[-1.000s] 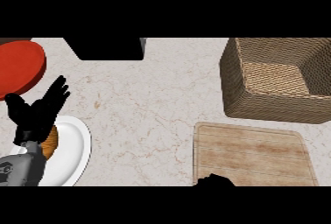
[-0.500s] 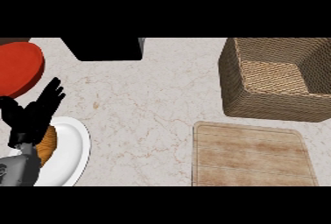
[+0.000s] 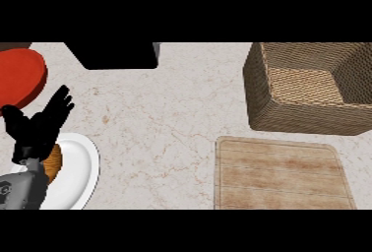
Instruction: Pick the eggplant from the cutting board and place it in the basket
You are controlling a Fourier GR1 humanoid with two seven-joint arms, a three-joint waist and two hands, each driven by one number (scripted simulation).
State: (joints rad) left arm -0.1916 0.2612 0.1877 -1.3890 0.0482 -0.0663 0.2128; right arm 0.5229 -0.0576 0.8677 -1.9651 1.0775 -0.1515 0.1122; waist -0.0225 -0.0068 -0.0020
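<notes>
At the left edge my left hand (image 3: 38, 125) rests with fingers spread, over a round white plate (image 3: 80, 170). Right of it lie the rectangular wooden cutting board (image 3: 280, 174) and the brown woven basket (image 3: 309, 88).

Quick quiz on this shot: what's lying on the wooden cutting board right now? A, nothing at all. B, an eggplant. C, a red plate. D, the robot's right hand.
A: the cutting board shows only bare wood grain, with the basket just above it in the view and the red plate far off at the left edge.
</notes>
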